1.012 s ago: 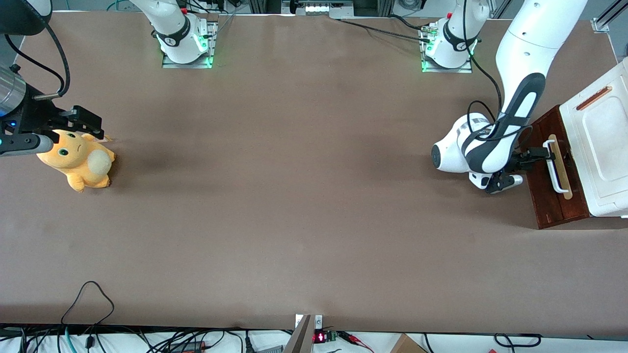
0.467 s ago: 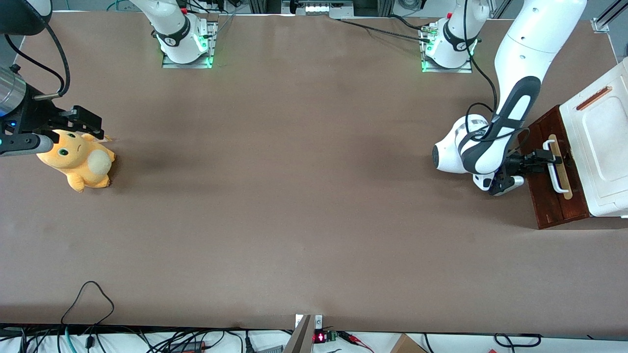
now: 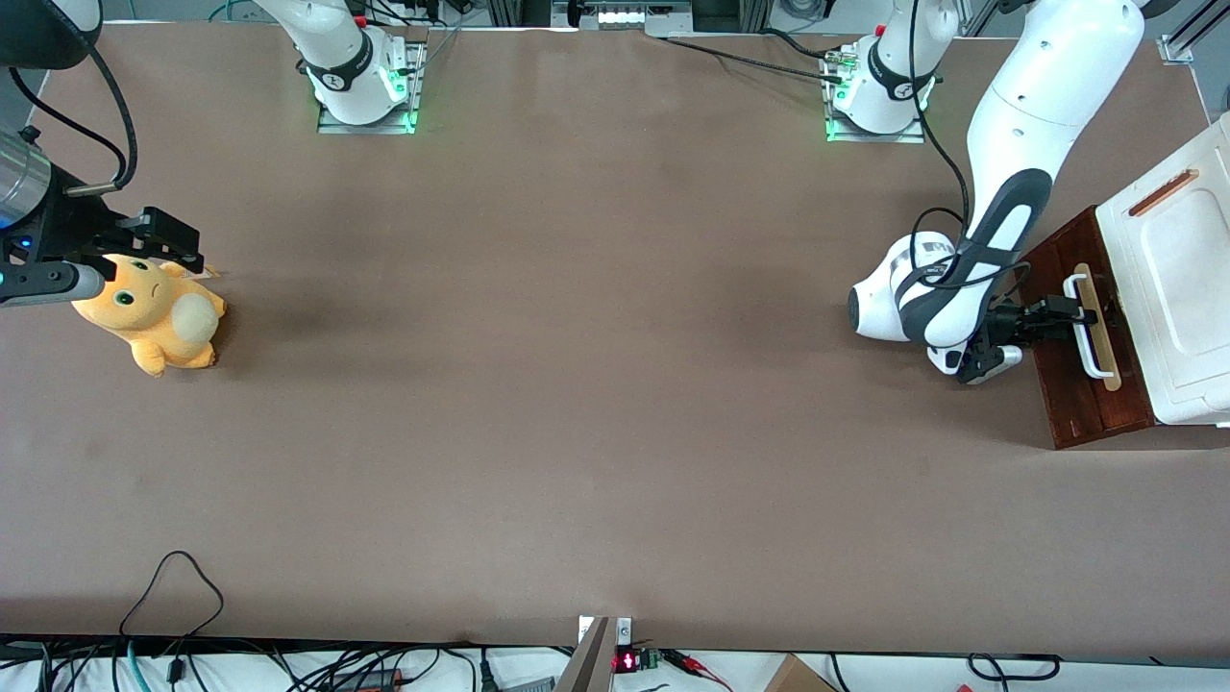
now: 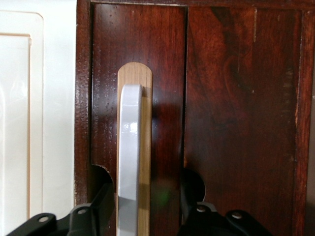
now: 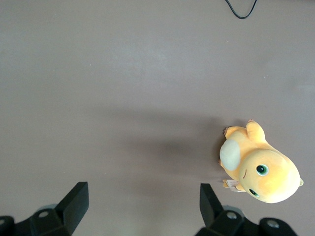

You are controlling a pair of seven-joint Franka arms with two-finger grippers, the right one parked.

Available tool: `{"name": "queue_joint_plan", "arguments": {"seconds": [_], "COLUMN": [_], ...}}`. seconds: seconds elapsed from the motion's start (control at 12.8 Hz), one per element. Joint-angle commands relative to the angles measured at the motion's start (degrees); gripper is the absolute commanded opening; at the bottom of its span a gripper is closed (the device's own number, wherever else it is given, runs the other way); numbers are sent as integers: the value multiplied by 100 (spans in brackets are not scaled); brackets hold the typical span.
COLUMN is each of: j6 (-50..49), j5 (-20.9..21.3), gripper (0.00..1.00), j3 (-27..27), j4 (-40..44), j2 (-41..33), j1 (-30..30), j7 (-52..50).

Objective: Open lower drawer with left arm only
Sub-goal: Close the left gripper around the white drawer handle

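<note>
Lower drawer (image 3: 1081, 384) sits shut at the working arm's end of the table, under the white box top (image 3: 1177, 279). We hold our gripper (image 4: 142, 216) spread wide, its fingers (image 4: 96, 209) straddling the white loop handle (image 4: 129, 162), gripping nothing yet, so closing secures the pull.

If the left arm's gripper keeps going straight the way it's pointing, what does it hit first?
Most likely the lower drawer front. The gripper points at it with its fingers open either side of the white loop handle, so the handle would slip between them, though depth is hard to judge.
</note>
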Motion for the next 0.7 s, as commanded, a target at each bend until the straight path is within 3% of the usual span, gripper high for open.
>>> {"name": "queue_joint_plan", "arguments": {"seconds": [0.0, 0.39, 0.62], "j6": [-118, -162, -215], "j5": [151, 151, 151], "gripper": [47, 43, 33], "j3": [-30, -30, -39], "j4": [-14, -49, -93], "j2": [-5, -31, -58], "j1": [31, 40, 40], "j7": [-72, -63, -63]}}
